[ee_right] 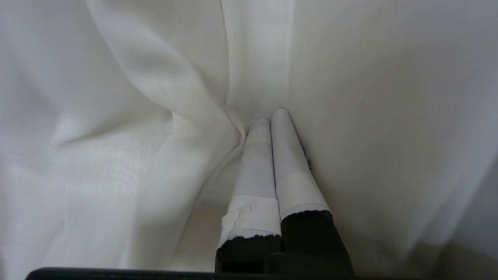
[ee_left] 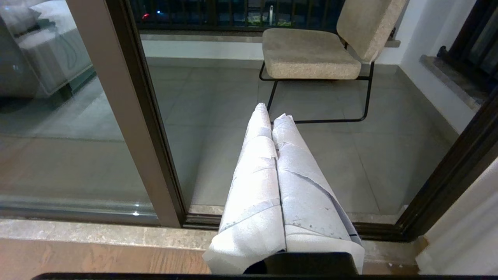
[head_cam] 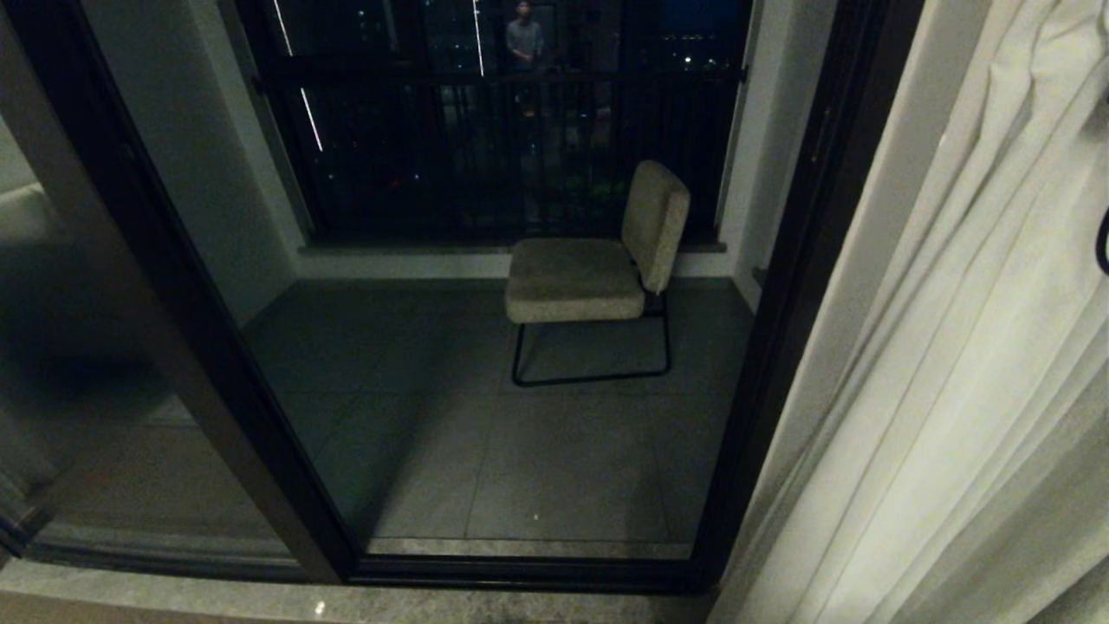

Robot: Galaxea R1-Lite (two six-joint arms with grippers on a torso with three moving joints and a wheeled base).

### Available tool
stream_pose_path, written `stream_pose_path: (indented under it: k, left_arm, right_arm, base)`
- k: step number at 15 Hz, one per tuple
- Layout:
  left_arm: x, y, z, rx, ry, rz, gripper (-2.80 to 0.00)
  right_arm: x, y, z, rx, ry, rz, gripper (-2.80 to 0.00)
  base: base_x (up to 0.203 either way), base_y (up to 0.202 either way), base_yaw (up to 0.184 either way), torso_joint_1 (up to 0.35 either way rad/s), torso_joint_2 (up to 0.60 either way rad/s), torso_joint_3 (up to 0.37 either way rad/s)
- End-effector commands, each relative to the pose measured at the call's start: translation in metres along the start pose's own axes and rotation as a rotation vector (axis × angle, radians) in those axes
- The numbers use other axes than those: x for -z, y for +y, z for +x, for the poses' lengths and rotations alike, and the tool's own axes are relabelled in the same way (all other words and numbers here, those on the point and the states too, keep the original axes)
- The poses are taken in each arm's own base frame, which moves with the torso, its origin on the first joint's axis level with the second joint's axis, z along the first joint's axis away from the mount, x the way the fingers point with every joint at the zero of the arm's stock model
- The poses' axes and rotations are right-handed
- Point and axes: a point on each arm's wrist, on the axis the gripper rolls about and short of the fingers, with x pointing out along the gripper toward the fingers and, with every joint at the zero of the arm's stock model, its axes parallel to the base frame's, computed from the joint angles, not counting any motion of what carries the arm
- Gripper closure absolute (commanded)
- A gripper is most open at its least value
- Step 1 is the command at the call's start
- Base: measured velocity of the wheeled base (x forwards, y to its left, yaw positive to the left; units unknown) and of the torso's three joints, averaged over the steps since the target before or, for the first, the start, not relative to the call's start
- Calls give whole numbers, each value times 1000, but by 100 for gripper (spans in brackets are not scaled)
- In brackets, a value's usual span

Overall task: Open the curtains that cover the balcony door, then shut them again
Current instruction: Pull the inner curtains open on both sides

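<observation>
At the right edge of the dark-framed balcony door (head_cam: 485,286), the cream curtains (head_cam: 970,364) hang bunched in vertical folds. The right gripper (ee_right: 268,118), fingers pressed together, noses into them; the left gripper (ee_left: 270,112), also closed, idles facing the glass.

Right gripper (ee_right: 270,116) pressed into the curtains (ee_right: 136,116)

The gripper's two fingers (ee_right: 290,155) lie side by side, closed against each other with no fabric visibly pinched between them. Both are wrapped in pale tape over black bases. Their tips push into a hollow of cream-white cloth, and folds run outward from that contact point. One broad fold slants away on one side; the cloth on the other side hangs smoother. Fabric fills the entire view, and a fine weave is visible in places.
</observation>
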Motion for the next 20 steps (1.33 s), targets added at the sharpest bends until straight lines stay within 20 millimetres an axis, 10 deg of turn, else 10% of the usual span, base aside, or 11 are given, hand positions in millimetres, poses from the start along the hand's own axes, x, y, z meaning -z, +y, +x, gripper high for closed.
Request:
stream_pose_path:
  k: [1,20]
  left_arm:
    - [0,0,0,0,-1,0,0]
    - [0,0,0,0,-1,0,0]
  right_arm:
    - [17,-8,12,29,18,-6,0]
    - [51,-92,37,238,36,-49,0]
  base:
    - [0,0,0,0,0,0]
    - [0,0,0,0,0,0]
